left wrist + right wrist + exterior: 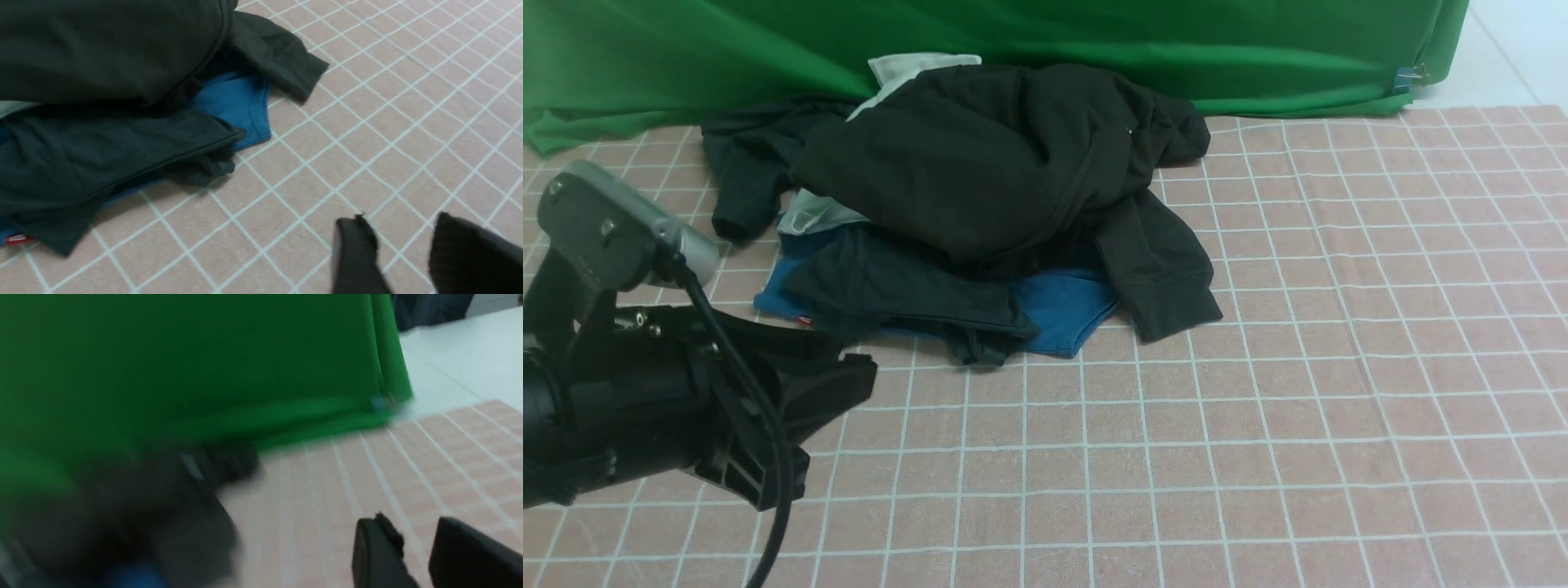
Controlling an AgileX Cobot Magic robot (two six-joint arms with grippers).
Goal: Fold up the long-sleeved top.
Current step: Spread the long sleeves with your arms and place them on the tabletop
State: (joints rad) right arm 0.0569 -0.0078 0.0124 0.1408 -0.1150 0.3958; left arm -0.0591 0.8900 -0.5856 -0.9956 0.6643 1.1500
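The long-sleeved top (980, 155) lies crumpled near the far edge of the desk (1339, 408), while the left gripper (402, 230) and right gripper (419, 533) hover, jaws partly apart, gripping nothing.

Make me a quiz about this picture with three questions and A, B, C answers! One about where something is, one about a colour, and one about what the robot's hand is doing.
1. Where does the blue garment lie?
A) on top of everything
B) under the long-sleeved top, at the bottom of the heap
C) alone at the far right

2. What colour is the curtain at the back?
A) green
B) yellow
C) red

3. How is the left gripper?
A) shut on a sleeve
B) open and empty
C) shut on a blue shirt

Answers:
1 B: only its edges peek out beneath the darker clothes.
2 A: the cloth hanging along the back is green.
3 B: in the left wrist view its fingers stand apart, with only bare tablecloth between them.
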